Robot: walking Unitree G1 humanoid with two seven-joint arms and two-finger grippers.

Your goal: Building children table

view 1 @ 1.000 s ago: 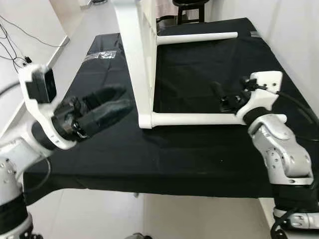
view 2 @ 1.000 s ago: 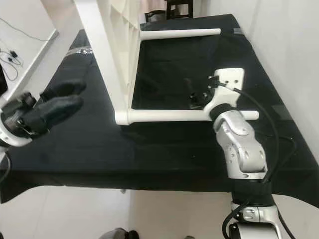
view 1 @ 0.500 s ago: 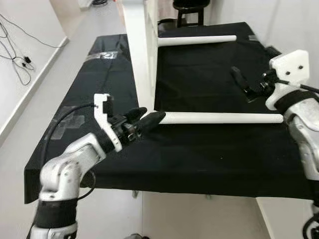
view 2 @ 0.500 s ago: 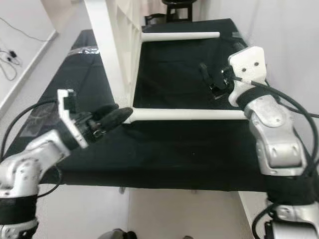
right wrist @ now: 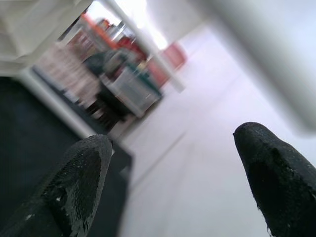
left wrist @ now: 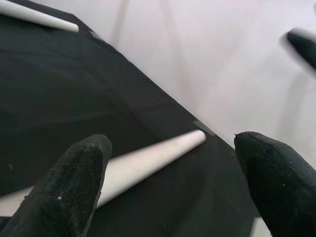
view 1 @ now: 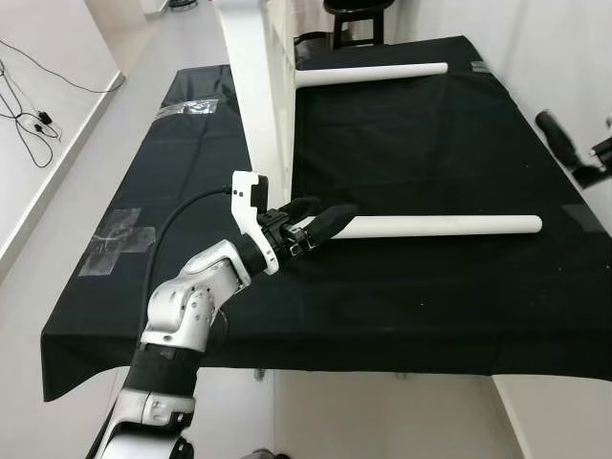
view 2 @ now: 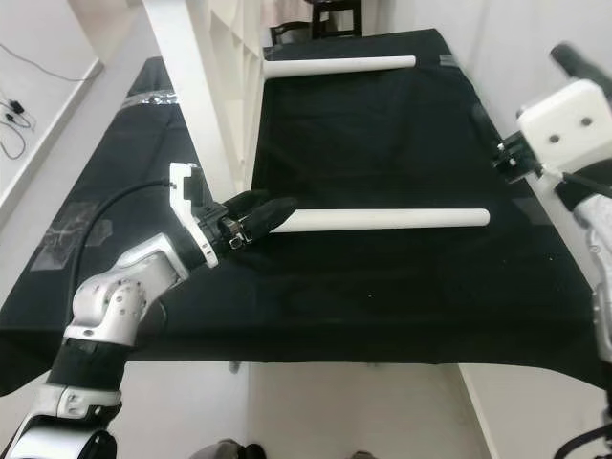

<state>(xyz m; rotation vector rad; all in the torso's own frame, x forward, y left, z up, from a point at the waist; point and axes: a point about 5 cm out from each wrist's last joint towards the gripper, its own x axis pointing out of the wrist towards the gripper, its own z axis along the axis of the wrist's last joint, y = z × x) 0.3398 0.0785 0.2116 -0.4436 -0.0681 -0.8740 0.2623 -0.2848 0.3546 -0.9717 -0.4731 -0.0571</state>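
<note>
A white children's table lies on its side on a black-covered bench (view 1: 411,153), with its top panel (view 1: 251,96) standing upright. Two round white legs stick out to the right, the near leg (view 1: 440,226) and the far leg (view 1: 373,73). My left gripper (view 1: 320,216) is at the near leg's base by the panel. It is open, with the leg (left wrist: 148,160) beyond its black fingers, not between them. My right gripper (view 1: 579,143) hangs raised past the bench's right edge, open and holding nothing; its fingertips (right wrist: 81,173) stand wide apart.
A grey tape patch (view 1: 120,229) is on the cloth at the left. A dark stool (view 1: 359,10) stands behind the bench. Cables (view 1: 29,105) lie on the floor to the left. A white wall runs along the bench's right side.
My left arm has swung in from the left and reached the near leg's base. My right gripper has left the near leg's free end and risen to the right.
</note>
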